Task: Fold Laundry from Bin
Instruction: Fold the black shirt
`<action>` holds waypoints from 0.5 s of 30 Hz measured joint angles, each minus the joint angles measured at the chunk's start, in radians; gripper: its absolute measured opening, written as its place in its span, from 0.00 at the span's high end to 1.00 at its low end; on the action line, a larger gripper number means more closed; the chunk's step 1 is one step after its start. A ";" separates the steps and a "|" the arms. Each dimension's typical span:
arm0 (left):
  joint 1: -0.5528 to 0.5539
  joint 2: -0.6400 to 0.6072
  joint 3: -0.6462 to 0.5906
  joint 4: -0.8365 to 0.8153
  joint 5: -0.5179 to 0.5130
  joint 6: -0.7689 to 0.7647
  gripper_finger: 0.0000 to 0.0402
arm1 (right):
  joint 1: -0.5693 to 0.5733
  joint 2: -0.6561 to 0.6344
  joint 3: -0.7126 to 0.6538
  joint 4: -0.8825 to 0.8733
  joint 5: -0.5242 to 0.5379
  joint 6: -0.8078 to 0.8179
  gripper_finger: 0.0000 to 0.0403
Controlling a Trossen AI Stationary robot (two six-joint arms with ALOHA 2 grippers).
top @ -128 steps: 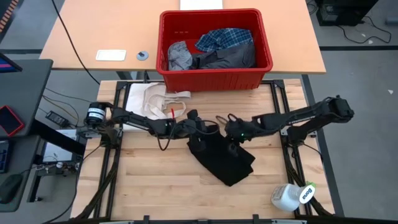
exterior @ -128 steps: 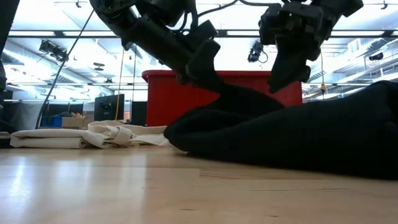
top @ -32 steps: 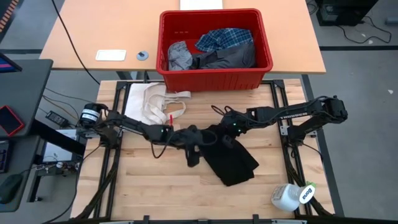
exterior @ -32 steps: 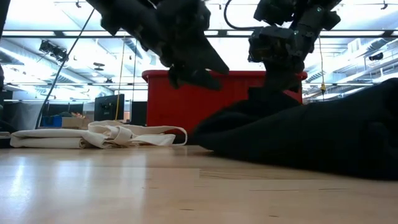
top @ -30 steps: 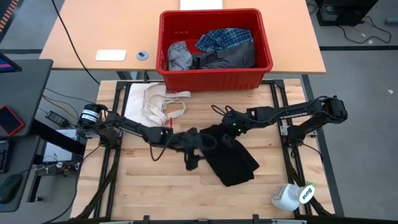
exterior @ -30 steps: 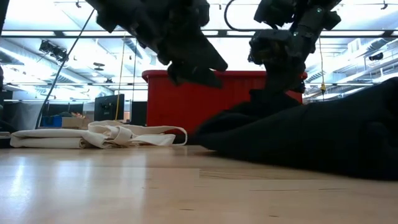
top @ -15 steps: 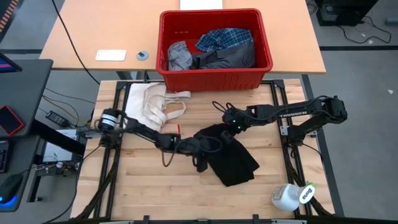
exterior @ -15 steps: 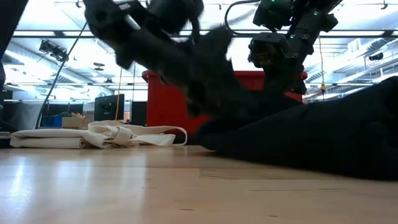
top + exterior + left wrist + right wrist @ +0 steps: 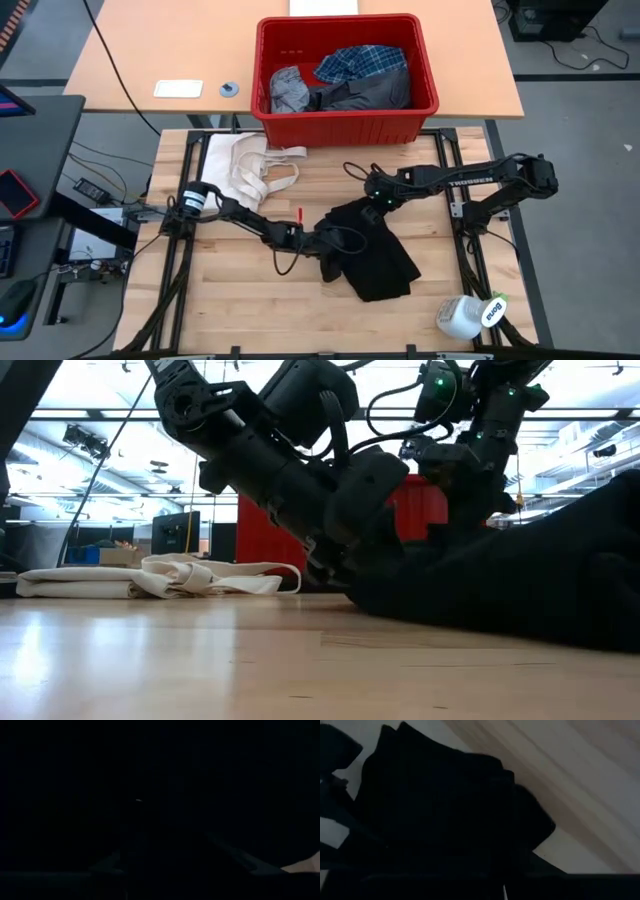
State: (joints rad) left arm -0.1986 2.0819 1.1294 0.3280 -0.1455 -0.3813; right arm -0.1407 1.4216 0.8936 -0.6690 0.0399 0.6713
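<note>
A large black garment (image 9: 375, 255) lies bunched on the wooden table, right of centre. My left gripper (image 9: 330, 252) is down low at the garment's left edge, pushed against the black cloth (image 9: 520, 580); its wrist view is all dark. My right gripper (image 9: 373, 203) is at the garment's far edge, shut on it. The red bin (image 9: 345, 130) stands beyond the table's far edge. It holds a plaid shirt (image 9: 365, 62), a light grey garment (image 9: 288, 90) and a dark grey one (image 9: 370, 92). My right gripper is shut on the black garment's far edge (image 9: 362, 212), slanting down at it from above and from the table's right. Black cloth against dark fingers hides the exact place of contact. The cloth rises a little toward the gripper, and the rest of the garment lies on the table.
A cream-white cloth with strap loops (image 9: 245, 165) lies at the table's far left. A white bottle (image 9: 470, 315) lies at the near right corner. A white card (image 9: 178, 88) and a small disc (image 9: 229, 89) sit on the far desk beside the bin.
My left gripper has come down toward the table and gone right and nearer, up against the black garment's left edge. My right gripper has tipped a little at the garment's far edge. The garment has shifted a little to the right.
</note>
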 joint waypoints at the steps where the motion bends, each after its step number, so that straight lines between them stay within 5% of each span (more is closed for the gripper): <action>1: 0.000 0.000 0.000 -0.001 0.000 0.000 0.55 | -0.001 0.000 0.000 0.003 0.007 -0.014 0.91; 9: 0.000 0.000 0.000 -0.009 -0.014 -0.042 0.55 | -0.001 0.000 -0.001 0.009 -0.029 -0.178 0.86; 15: 0.000 0.000 0.000 -0.010 -0.022 -0.063 0.55 | -0.003 0.000 -0.001 -0.051 -0.049 -0.281 0.69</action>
State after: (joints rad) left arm -0.1982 2.0819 1.1294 0.3183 -0.1673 -0.4441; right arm -0.1439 1.4216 0.8925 -0.7201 -0.0094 0.3898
